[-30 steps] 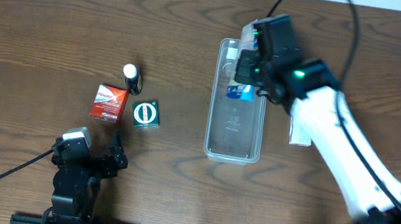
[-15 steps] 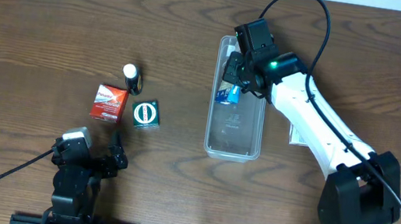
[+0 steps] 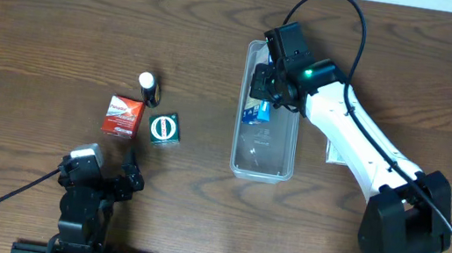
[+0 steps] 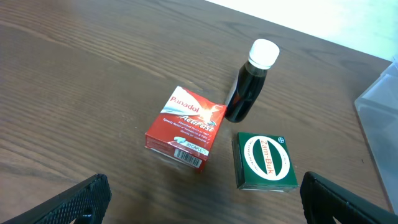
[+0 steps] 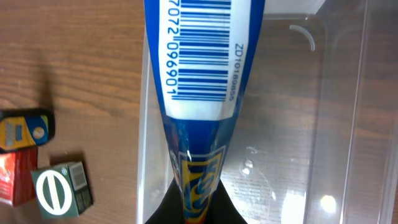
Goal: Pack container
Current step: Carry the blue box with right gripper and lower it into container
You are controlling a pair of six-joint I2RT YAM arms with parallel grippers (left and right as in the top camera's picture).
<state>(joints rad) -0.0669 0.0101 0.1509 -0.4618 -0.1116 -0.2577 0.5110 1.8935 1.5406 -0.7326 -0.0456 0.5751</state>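
The clear plastic container (image 3: 264, 150) stands upright at the table's centre right. It also fills the right wrist view (image 5: 298, 137). My right gripper (image 3: 264, 92) is shut on a blue tube with a white barcode panel (image 5: 202, 74) and holds it inside the container's far half (image 3: 256, 111). My left gripper (image 4: 202, 199) is open and empty near the front edge, short of a red Panadol box (image 4: 185, 127), a green box (image 4: 264, 160) and a dark bottle with a white cap (image 4: 249, 87). These three sit left of the container in the overhead view (image 3: 122, 115), (image 3: 165, 128), (image 3: 149, 87).
A flat white item (image 3: 337, 153) lies on the table right of the container, partly under my right arm. The red box, green box and bottle also show at the left edge of the right wrist view (image 5: 17, 184).
My right arm swung left and lowered the blue tube into the container. The tube has shifted slightly towards the container's left wall. The left arm has not moved.
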